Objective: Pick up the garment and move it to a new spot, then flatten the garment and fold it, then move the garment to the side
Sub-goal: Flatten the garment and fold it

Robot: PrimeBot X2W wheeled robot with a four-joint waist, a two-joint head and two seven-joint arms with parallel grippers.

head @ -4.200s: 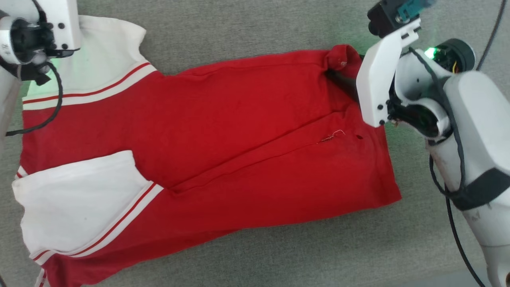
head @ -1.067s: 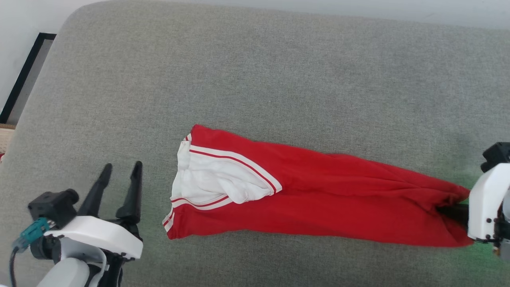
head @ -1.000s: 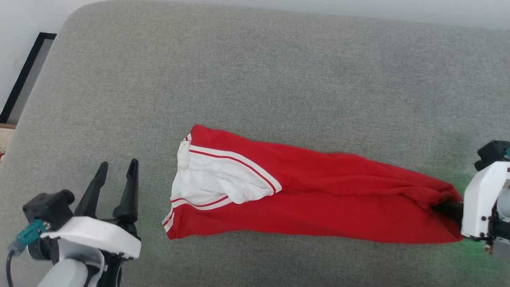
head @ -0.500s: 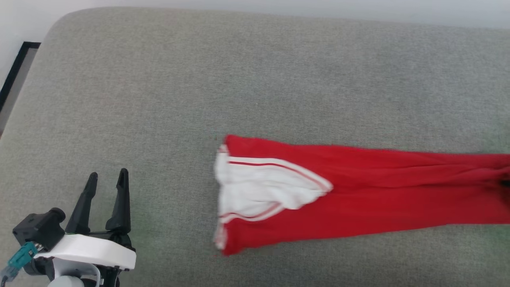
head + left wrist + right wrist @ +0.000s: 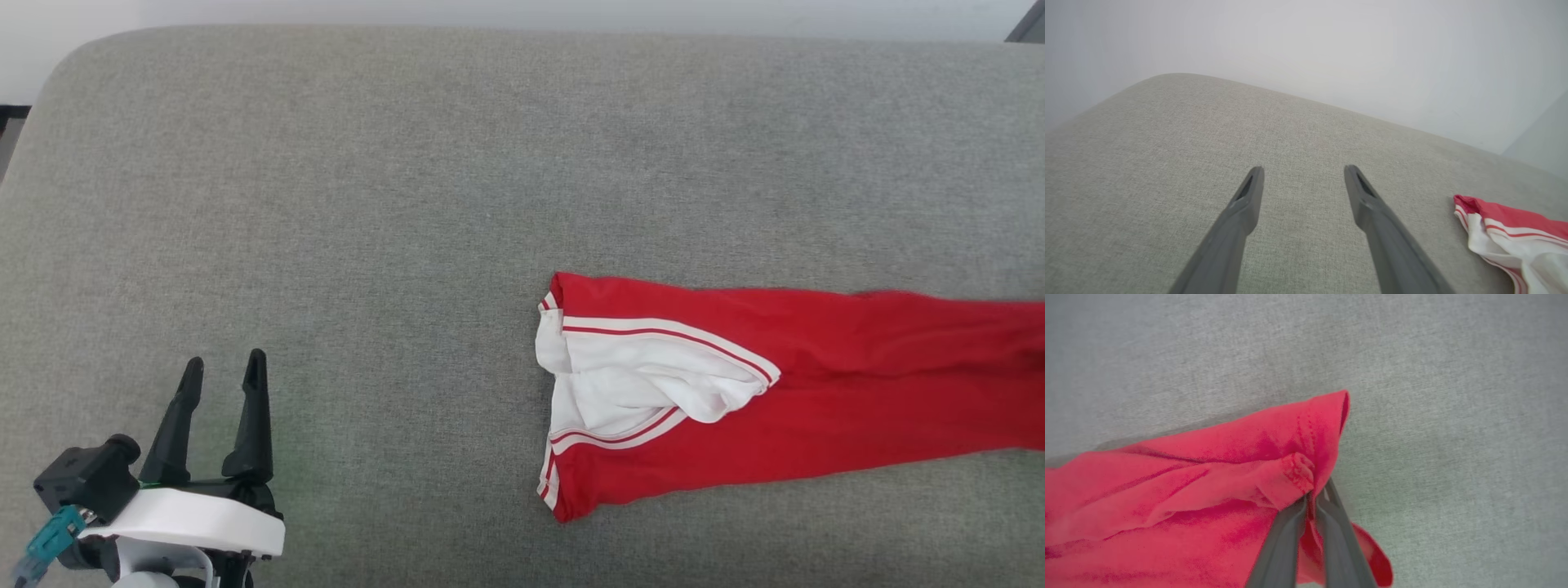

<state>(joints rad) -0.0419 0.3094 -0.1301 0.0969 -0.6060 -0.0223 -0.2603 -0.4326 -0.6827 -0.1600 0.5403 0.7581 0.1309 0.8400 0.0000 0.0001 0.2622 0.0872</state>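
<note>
On grey cushion (image 5: 326, 204) | garment (image 5: 816, 392) folded into long strip | right gripper (image 5: 1314, 494) clamped on its red end | left gripper (image 5: 225, 361) spread, empty | remaining: likely placing aside, release

The garment (image 5: 857, 384) lies on the cushion (image 5: 408, 204) at right, the left hand (image 5: 225, 359) well to its left.

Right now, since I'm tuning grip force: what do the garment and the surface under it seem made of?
The garment: seemingly soft knit jersey, matte; it bunches into loose creases. The surface: apparently woven grey upholstery fabric, matte; fine flecked weave, rounded padded corner.
</note>
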